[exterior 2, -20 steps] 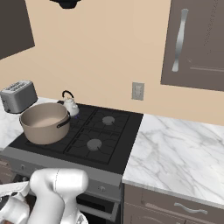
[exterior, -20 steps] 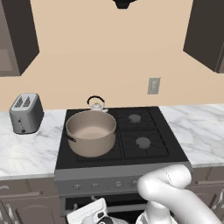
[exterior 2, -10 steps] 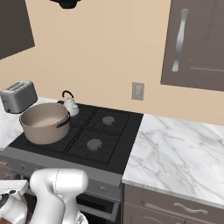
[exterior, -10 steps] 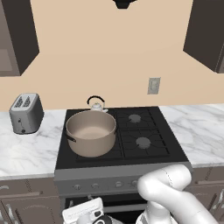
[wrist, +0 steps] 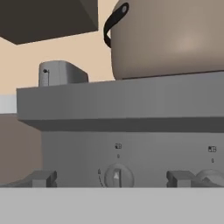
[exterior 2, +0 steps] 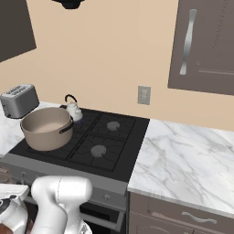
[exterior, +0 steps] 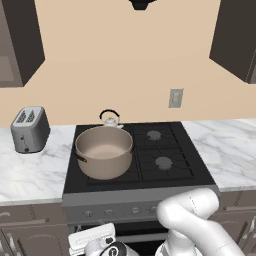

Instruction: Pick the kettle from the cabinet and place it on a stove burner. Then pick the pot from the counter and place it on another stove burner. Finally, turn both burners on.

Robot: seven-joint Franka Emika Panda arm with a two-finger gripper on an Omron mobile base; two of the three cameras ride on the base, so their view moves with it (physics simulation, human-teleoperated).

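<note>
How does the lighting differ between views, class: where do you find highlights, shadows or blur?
Left base view: flat, even light; the pot is sharp with a paler inside. Right base view: the cabinet handle shows a soft sheen. Hand view: a bright patch on the pot's wall, a dark shadow band beneath the stove's front edge; the knob looks slightly soft.

Even flat rendered light, soft shadows, no glare, hand view sl. blurry

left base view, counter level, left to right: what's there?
Toaster → pot on the front-left burner → back-right burner → front-right burner → wall outlet. The kettle overlaps the pot from behind, so it is left out.
</note>
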